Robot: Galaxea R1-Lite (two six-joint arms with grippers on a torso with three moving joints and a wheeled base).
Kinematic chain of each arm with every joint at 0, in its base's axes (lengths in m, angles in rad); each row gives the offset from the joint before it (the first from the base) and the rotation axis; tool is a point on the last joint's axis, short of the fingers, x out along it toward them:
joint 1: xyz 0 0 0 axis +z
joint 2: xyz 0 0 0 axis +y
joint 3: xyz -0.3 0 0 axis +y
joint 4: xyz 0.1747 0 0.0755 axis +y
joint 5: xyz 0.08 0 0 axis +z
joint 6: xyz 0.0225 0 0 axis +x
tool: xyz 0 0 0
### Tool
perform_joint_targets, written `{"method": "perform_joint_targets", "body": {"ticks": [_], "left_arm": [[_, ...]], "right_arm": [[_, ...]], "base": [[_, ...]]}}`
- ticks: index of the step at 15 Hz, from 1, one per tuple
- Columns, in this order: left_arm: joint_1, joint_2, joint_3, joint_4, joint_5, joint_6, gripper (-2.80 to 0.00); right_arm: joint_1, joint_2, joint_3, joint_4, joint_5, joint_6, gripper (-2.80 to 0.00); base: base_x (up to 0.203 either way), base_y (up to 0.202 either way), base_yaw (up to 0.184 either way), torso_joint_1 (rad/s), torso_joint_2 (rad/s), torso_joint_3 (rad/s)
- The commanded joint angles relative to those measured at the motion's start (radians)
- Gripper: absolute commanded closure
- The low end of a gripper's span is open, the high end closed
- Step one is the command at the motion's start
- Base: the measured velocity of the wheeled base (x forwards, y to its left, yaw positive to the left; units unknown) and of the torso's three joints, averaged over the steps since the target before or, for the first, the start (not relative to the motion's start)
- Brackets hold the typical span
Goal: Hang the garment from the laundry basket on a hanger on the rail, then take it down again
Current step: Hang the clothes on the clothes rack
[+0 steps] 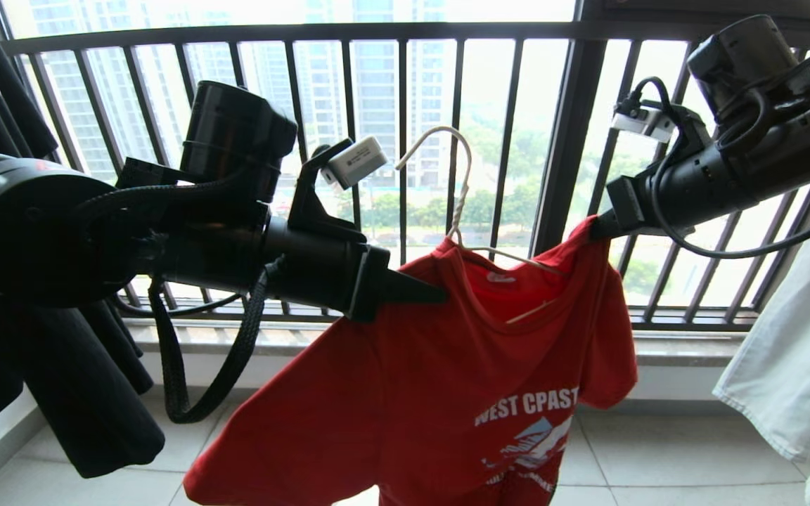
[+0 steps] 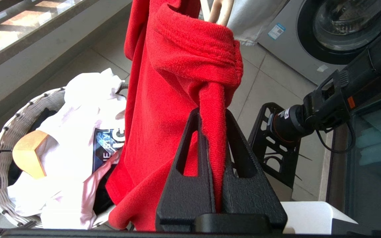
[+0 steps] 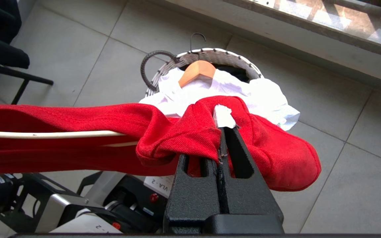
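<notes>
Your left pincer (image 1: 440, 294) is clamped on one shoulder of the red short-sleeved T-shirt with white lettering (image 1: 447, 393), and your right pincer (image 1: 593, 228) is clamped on the other. Between them the shirt hangs in the air on the thin off-white wire hanger (image 1: 458, 204), before the dark barred window railing (image 1: 567, 140). The round white mesh laundry basket (image 3: 240, 62) sits on the tiled floor (image 3: 78, 43) below, holding white clothes (image 3: 260, 96)

right claw (image 3: 222, 132): clamped on red T-shirt (image 3: 177, 132) | hanger (image 3: 45, 134) inside | laundry basket (image 3: 243, 64) below
</notes>
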Motion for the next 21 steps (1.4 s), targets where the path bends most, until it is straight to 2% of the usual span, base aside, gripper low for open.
{"method": "perform_joint_targets", "body": {"ticks": [1,5,10,15,19,21], "left_arm": [[-0.015,-0.012,0.009,0.002,-0.006,-0.003,0.00],[-0.046,-0.019,0.021,0.005,-0.008,-0.012,0.00],[-0.100,-0.059,0.064,0.006,-0.009,-0.013,0.00],[-0.104,0.007,0.055,-0.007,-0.002,-0.008,0.00],[-0.092,0.047,0.077,-0.109,0.023,-0.015,0.00],[-0.087,0.074,0.106,-0.200,0.022,-0.027,0.00]], "right_arm": [[0.011,-0.011,0.003,-0.007,-0.009,-0.005,0.00],[0.025,-0.030,0.013,-0.008,-0.032,-0.052,0.00],[0.027,-0.057,0.045,-0.008,-0.070,-0.171,0.00],[0.115,-0.099,0.100,-0.007,-0.075,-0.177,0.00],[0.160,-0.113,0.112,-0.010,-0.119,-0.172,0.00],[0.163,-0.113,0.105,-0.024,-0.145,-0.173,0.00]], "base": [[0.000,0.000,0.000,0.000,0.00,0.000],[0.000,0.000,0.000,0.000,0.00,0.000],[0.000,0.000,0.000,0.000,0.00,0.000],[0.000,0.000,0.000,0.000,0.00,0.000],[0.000,0.000,0.000,0.000,0.00,0.000],[0.000,0.000,0.000,0.000,0.00,0.000]]}}
